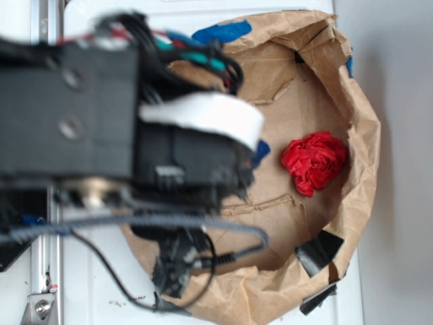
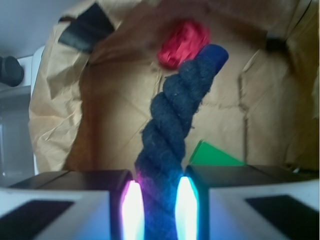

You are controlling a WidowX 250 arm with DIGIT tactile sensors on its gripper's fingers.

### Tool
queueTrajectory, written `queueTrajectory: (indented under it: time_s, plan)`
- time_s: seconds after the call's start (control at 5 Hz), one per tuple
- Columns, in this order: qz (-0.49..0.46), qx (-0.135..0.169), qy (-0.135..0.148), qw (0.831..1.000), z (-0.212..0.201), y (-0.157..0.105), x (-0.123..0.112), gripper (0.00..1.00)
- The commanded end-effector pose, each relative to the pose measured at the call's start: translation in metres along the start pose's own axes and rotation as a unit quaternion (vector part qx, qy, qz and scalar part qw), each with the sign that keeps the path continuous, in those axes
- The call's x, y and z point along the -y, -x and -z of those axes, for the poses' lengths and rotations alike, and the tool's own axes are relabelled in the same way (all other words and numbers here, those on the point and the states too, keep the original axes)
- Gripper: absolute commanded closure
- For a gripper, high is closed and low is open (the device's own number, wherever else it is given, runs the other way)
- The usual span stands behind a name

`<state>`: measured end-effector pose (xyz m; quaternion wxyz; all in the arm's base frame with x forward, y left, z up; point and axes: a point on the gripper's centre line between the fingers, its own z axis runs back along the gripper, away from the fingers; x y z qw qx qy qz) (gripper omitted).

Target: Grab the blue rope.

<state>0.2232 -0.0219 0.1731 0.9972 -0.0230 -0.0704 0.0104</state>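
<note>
The gripper [image 2: 159,210] is clamped on the blue rope [image 2: 175,135], one lit pad [image 2: 132,210] pressing each side of its lower end. From there the rope runs ahead and slightly right, its tip beside a red crumpled ball [image 2: 182,42]. A green piece [image 2: 212,156] lies just right, above the brown paper tray [image 2: 60,125].

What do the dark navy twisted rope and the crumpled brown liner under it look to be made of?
The dark navy twisted rope: soft fibre, matte and fuzzy, with thick twisted strands and a smoother capped tip. The crumpled brown liner: probably kraft paper, dull, creased and torn at its edges.
</note>
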Motion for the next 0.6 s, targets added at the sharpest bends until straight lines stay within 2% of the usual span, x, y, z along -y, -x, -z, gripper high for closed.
queueTrajectory:
  time_s: [0.0,0.4]
  plan:
    - [0.001,0.033,-0.009,0.999,-0.0106,-0.0355,-0.0137,1.00]
    - [0.002,0.040,-0.013,0.999,-0.0094,-0.0410,-0.0221,1.00]
